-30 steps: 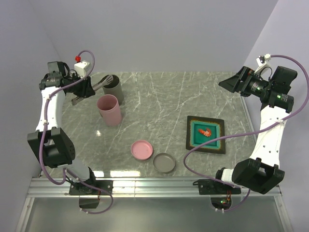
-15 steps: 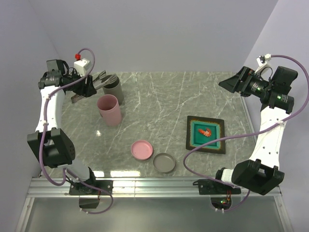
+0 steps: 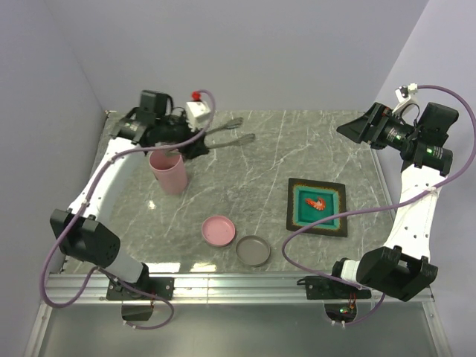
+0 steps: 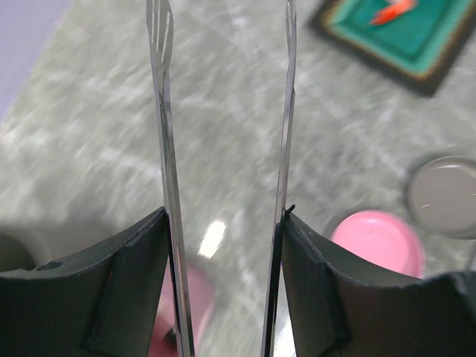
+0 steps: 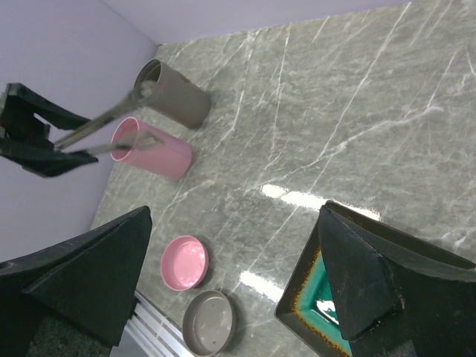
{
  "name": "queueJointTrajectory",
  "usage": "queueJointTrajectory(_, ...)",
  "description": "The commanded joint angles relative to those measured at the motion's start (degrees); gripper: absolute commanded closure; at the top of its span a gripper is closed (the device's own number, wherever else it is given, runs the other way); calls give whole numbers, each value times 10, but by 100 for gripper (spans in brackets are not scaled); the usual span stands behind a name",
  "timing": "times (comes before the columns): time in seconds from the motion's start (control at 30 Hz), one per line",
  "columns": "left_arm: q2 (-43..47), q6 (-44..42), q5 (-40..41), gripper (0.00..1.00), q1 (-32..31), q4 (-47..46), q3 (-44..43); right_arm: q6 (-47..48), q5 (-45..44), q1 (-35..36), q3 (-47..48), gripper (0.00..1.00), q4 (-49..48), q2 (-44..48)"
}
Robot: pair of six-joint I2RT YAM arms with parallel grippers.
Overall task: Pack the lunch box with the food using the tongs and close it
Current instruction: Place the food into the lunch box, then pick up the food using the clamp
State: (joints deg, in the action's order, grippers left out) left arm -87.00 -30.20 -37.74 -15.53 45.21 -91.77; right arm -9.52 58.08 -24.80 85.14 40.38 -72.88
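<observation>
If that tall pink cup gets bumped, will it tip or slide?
Likely tips easily: the pink cup stands upright, tall and narrow for its base. It looks like light plastic, so a low push may slide it on the glossy table. Once down, it would probably roll.

Grey tongs (image 3: pixel 245 137) aloft, spread; orange shrimp (image 3: pixel 315 202) on tray (image 3: pixel 297 220)

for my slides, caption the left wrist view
Left pincer holds the tongs open over the marble table, tips toward the teal tray.
</observation>
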Motion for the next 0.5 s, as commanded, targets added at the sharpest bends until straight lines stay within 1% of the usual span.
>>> queueJointTrajectory(0.0,-28,29,-14,37,-63,-50,-2,2,2,-5,17,0,-8,17)
queueJointTrajectory(0.03,-35,30,-14,37,-94,-58,0,3,2,-5,17,0,-7,17)
queueJointTrajectory(0.1,-55,25,-15,37,-121,-83,8,4,2,-5,14,0,-8,20)
queueJointTrajectory(0.13,-63,23,-14,37,-148,-90,10,4,2,-5,13,0,-8,19)
queueJointTrajectory(0.23,-104,5,-19,38,-189,-94,-2,6,1,-5,13,0,-7,20)
queueJointTrajectory(0.33,-154,-19,-37,38,-215,-72,-34,9,1,-5,13,0,-6,20)
queueJointTrajectory(0.47,-212,-47,-38,39,-236,-72,-60,8,1,-5,9,0,-8,19)
